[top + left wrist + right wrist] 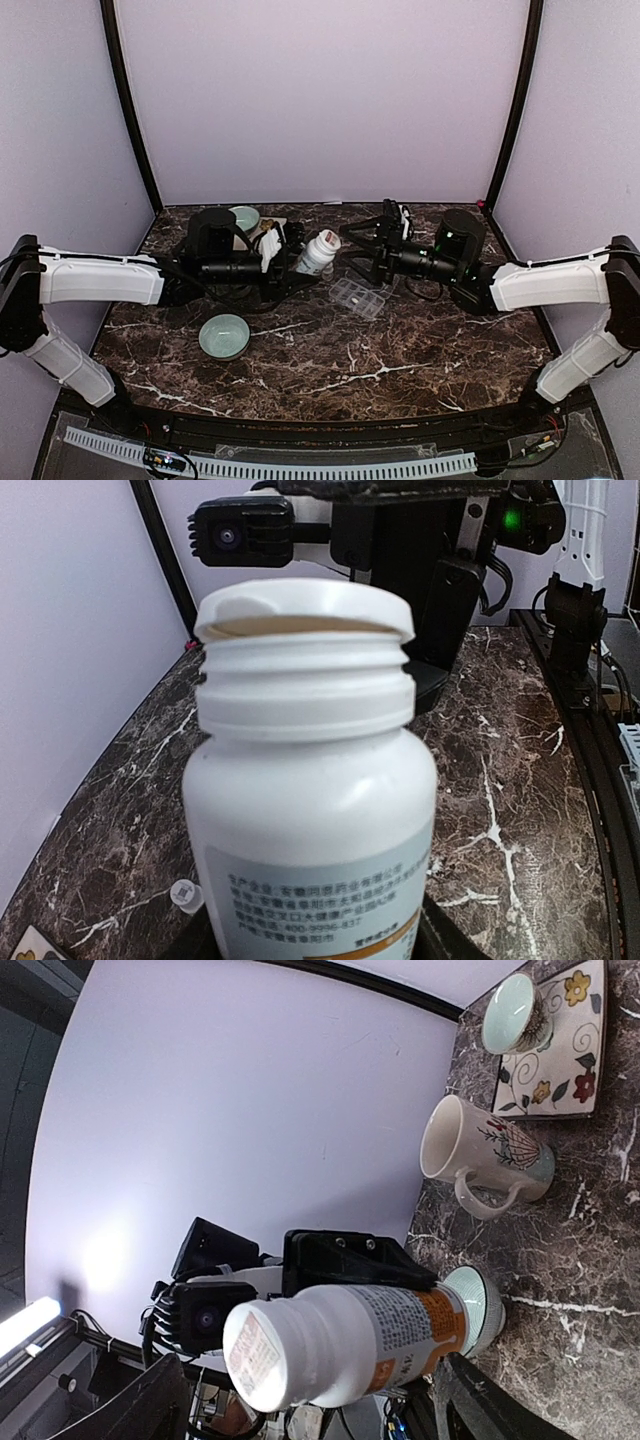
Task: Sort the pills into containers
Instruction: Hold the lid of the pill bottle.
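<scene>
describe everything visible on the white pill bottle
The white pill bottle is plastic with a printed label banded in orange. Its white cap, red print on top, seems lifted at one edge. It hangs tilted above the table, cap toward the right arm, clamped in the left end effector; the open right end effector faces the cap.

My dark marble table [400,360] carries a pale green bowl [224,335], a clear pill box [357,297], a white mug [485,1150] and a flowered plate [570,1050].
</scene>
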Motion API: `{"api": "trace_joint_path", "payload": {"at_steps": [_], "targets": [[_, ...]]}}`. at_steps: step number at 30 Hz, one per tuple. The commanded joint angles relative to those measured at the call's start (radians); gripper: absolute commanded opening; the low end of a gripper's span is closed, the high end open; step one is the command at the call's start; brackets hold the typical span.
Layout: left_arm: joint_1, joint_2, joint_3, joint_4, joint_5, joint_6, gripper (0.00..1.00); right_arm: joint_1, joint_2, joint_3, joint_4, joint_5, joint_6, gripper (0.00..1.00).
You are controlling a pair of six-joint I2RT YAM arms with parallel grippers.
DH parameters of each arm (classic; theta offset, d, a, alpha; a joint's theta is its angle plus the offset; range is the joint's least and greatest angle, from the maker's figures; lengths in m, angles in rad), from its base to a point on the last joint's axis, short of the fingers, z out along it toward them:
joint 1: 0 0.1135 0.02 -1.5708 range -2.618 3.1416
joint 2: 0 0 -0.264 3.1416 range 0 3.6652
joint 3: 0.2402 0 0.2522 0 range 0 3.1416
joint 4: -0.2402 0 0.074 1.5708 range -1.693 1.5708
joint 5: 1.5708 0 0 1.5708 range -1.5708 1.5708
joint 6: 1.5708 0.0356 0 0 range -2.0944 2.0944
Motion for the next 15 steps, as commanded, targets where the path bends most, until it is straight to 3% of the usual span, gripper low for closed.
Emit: {"api": "trace_joint_path", "payload": {"at_steps": [1, 15], "targets": [[-0.006, 0.000, 0.034, -0.008, 0.019, 0.024, 0.24, 0.005, 0.025, 0.062, 0.042, -0.037, -0.009, 0.84], [-0.008, 0.010, 0.060, -0.044, 0.014, 0.056, 0.24, 0.026, 0.076, 0.117, -0.042, -0.059, -0.060, 0.84]]}}
